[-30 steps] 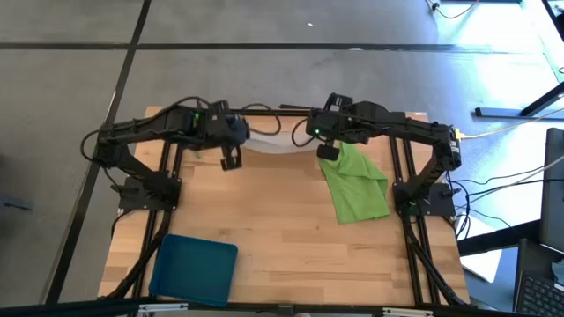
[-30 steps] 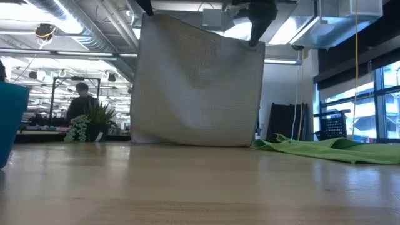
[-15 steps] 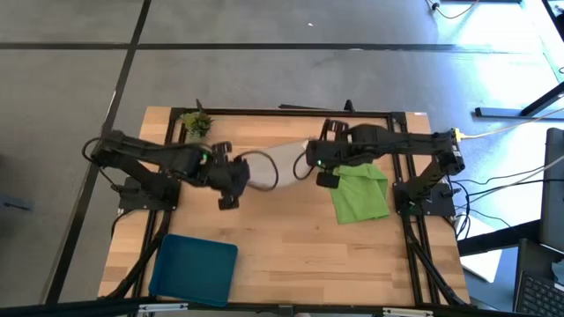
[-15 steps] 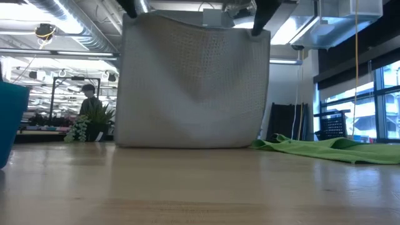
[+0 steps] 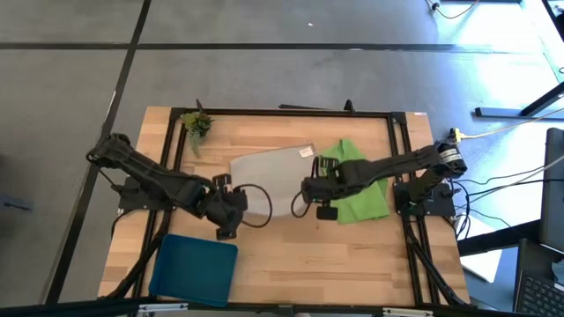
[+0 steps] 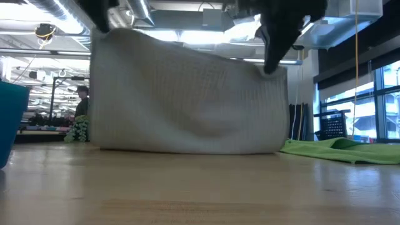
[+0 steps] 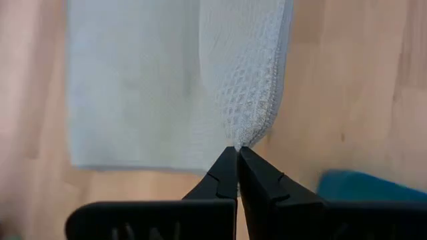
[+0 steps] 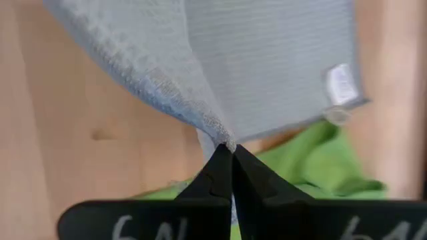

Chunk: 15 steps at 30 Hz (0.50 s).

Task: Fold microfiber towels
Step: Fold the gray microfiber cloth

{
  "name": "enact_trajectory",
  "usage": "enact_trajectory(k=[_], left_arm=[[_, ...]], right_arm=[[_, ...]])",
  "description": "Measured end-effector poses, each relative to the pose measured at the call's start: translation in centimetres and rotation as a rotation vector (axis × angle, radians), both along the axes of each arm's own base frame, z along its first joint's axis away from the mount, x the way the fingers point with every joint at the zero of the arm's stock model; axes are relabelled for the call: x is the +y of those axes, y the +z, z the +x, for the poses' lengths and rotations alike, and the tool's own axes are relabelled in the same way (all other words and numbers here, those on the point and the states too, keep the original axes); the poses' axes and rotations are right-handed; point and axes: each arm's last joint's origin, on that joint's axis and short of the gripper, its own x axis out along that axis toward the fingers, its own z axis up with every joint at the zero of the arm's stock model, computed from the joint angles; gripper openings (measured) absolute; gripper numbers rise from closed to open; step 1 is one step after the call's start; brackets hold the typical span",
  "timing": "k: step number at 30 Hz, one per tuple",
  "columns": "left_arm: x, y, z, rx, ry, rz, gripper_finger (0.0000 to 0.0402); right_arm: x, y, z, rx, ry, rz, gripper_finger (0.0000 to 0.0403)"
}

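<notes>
The light grey towel [image 5: 275,170] lies with its far part flat on the table. Its near edge [image 6: 187,56] is held up between my two grippers and sags a little in the middle. My left gripper [image 5: 236,206] is shut on the towel's near left corner. My right gripper [image 5: 310,190] is shut on its near right corner. The lime green towel [image 5: 363,187] lies crumpled on the table to the right, partly under my right arm. It also shows in the low view [image 6: 340,149]. My left gripper pinches the grey towel's near left corner [image 7: 241,137] between its two fingers, at their tips. The corner is lifted off the table and the cloth runs down from it to the part that lies flat. My right gripper pinches the grey towel's near right corner [image 8: 219,133] between its two fingers, at their tips. The corner is lifted and the cloth slopes from it down to the table.
A blue tray [image 5: 194,269] sits at the near left corner of the table. A small green plant sprig [image 5: 196,123] stands at the far left. Bare wood lies along the near edge in the middle and at the right.
Both grippers have gone toward the table's near edge and down, carrying the grey towel's held edge with them. The towel hung upright a second ago. Now its lower part has spread flat on the table while the held edge stays lifted.
</notes>
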Motion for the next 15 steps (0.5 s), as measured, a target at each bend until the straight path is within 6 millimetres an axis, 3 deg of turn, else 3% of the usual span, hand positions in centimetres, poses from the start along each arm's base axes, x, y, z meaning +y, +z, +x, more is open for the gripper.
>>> enact_trajectory(k=[9, 15], left_arm=[[-2.6, -3.8, -1.1, 0.029, 0.012, -0.158, 0.0], [-3.2, -4.9, -1.5, 0.021, 0.012, -0.171, 0.0]], right_arm=[[2.9, -4.9, -1.2, 0.019, 0.037, 0.111, 0.0], [3.4, -6.5, -1.4, -0.012, 0.05, 0.129, 0.0]])
